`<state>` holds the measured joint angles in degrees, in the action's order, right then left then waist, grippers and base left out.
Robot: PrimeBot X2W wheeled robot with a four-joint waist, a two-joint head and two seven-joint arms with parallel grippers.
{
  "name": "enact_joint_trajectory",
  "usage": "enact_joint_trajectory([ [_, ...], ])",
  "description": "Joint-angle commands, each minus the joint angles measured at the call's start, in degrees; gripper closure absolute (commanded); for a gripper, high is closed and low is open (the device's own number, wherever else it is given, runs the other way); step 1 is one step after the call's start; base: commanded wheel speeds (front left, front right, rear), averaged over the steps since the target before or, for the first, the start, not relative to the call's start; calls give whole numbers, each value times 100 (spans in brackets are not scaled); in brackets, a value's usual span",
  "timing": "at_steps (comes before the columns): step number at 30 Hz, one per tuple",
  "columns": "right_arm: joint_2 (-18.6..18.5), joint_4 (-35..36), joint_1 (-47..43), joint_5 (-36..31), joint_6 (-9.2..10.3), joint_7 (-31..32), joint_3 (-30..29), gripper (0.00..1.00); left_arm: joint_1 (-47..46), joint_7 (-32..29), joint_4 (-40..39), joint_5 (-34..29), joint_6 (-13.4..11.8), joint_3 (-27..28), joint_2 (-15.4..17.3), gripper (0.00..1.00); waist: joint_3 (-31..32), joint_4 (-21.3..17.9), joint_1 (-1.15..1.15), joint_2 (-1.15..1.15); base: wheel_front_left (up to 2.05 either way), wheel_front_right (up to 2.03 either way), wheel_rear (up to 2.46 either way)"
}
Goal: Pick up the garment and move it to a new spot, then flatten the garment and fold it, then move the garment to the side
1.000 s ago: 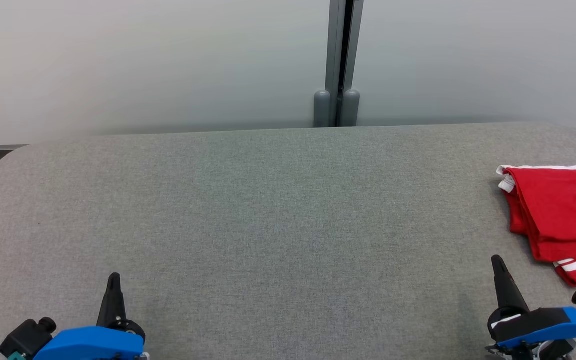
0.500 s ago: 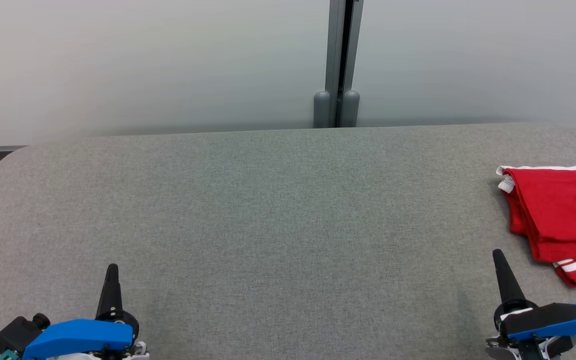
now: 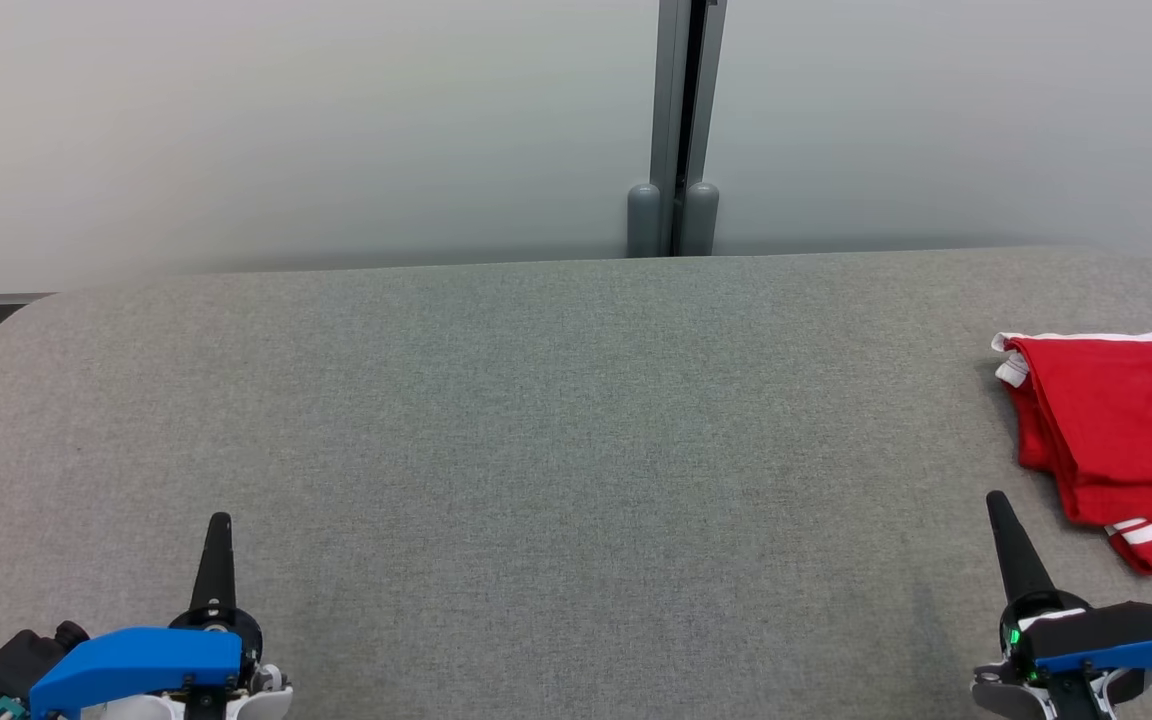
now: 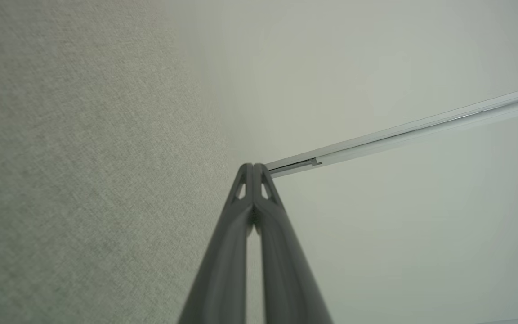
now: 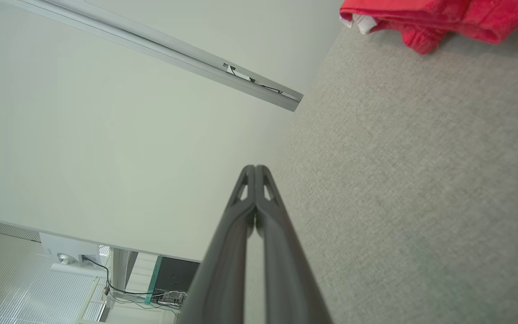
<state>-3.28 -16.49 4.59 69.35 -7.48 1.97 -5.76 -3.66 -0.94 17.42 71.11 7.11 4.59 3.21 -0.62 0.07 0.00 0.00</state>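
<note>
I see the red garment lying folded at the right edge of the grey table — left gripper and right gripper both pinched closed, empty.

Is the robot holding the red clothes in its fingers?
No, the folded red cloth garment with white stripes lies on the grey fabric tabletop, apart from the right arm's shut dark fingers.
</note>
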Motion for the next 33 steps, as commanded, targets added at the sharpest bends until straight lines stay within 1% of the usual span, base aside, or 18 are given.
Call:
enact_joint_trajectory([
  [1, 1, 72, 141, 149, -2, 32, -19, 100, -132, -35, -80, 132, 41, 21, 2, 100, 1, 0, 0, 0, 0, 0, 0],
  [21, 23, 164, 160, 1164, -2, 242, -52, 100, -204, -294, -211, 1075, 52, 118, -17, 100, 19, -3, 0, 0, 0, 0, 0],
  [33, 32, 208, 170, 1658, -2, 342, -67, 100, -249, -413, -267, 1523, 53, 154, -25, 100, 29, -4, 0, 0, 0, 0, 0],
])
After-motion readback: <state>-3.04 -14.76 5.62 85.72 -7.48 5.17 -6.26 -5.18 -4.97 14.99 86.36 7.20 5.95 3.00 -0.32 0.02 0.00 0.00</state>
